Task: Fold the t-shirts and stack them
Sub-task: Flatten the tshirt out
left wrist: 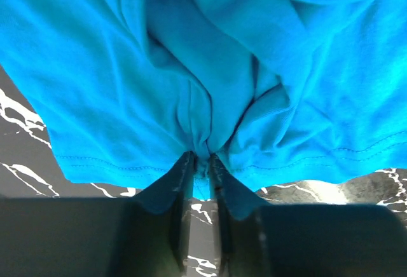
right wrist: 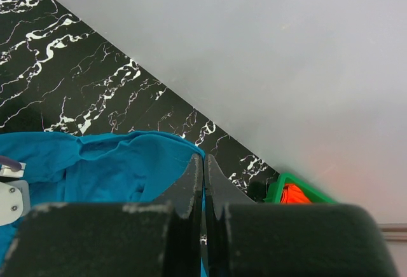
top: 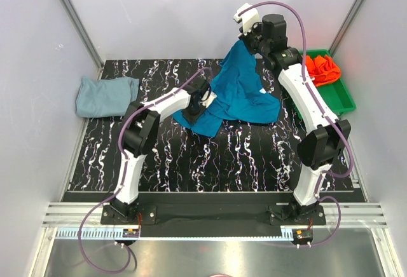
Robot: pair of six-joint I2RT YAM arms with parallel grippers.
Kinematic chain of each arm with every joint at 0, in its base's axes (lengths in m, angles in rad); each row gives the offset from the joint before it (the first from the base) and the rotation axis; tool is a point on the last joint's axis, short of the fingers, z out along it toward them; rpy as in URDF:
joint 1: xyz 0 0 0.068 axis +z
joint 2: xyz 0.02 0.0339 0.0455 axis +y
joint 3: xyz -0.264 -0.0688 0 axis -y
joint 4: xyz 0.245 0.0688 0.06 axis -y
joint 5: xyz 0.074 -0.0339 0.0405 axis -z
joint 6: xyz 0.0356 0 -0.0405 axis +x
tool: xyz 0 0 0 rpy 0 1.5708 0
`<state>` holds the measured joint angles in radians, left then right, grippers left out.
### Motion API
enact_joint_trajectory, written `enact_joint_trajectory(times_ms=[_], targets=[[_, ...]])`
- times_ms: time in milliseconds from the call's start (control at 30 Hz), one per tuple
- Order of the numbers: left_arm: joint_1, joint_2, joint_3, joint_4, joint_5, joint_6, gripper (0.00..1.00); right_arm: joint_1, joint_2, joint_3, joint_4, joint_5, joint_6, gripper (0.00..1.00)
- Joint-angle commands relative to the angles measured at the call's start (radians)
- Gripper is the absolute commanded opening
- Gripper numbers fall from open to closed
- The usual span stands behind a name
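Teal, soft cloth t-shirt [top: 245,89] hung in creased folds from my right tool [right wrist: 203,166], clamped on its raised edge; my left tool [left wrist: 201,162] pinched its bunched, stitched hem.

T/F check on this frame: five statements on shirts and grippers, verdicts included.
1. The right gripper holds one end of the teal t-shirt raised. True.
2. The left gripper is wide open over bare table. False: its fingers are pinched on the teal t-shirt's lower edge.
3. The orange-red t-shirt lies in the green tray. True.
4. The grey-blue t-shirt is stacked on the teal one. False: it lies apart, at the table's left edge.
5. The teal t-shirt is folded flat. False: it hangs bunched between the two grippers.
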<state>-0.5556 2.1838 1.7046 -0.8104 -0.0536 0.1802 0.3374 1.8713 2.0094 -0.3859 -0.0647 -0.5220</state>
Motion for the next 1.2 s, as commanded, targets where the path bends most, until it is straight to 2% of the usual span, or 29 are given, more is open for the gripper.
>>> enact_joint_trajectory(times_ms=[0, 33, 67, 200, 333, 400, 667, 767, 800, 1167], targets=[[0.008, -0.012, -0.011, -0.009, 0.040, 0.011, 0.13, -0.006, -0.055, 0.002, 0.058, 0.009, 0.005, 0.00], [0.008, -0.015, -0.011, -0.009, 0.035, 0.008, 0.02, -0.005, -0.054, 0.003, 0.058, 0.011, 0.005, 0.00], [0.008, -0.018, -0.013, -0.009, 0.028, 0.004, 0.00, -0.005, -0.054, 0.005, 0.058, 0.012, 0.005, 0.00], [0.014, -0.054, -0.005, -0.015, 0.018, 0.015, 0.00, -0.005, -0.055, 0.003, 0.062, 0.020, 0.000, 0.00], [0.020, -0.079, 0.056, -0.077, 0.004, 0.036, 0.08, -0.005, -0.063, -0.014, 0.065, 0.023, 0.005, 0.00], [0.031, -0.087, 0.067, -0.098, 0.024, 0.022, 0.01, -0.008, -0.066, -0.024, 0.067, 0.020, 0.011, 0.00], [0.034, -0.116, 0.015, -0.087, 0.034, 0.019, 0.00, -0.005, -0.069, -0.021, 0.064, 0.013, 0.013, 0.00], [0.033, -0.128, 0.017, -0.098, 0.047, 0.033, 0.10, -0.006, -0.077, -0.027, 0.061, 0.014, 0.013, 0.00], [0.033, -0.130, 0.017, -0.098, 0.049, 0.033, 0.17, -0.006, -0.077, -0.032, 0.062, 0.014, 0.013, 0.00], [0.033, -0.122, -0.025, -0.101, 0.075, 0.033, 0.15, -0.006, -0.083, -0.043, 0.061, 0.014, 0.011, 0.00]])
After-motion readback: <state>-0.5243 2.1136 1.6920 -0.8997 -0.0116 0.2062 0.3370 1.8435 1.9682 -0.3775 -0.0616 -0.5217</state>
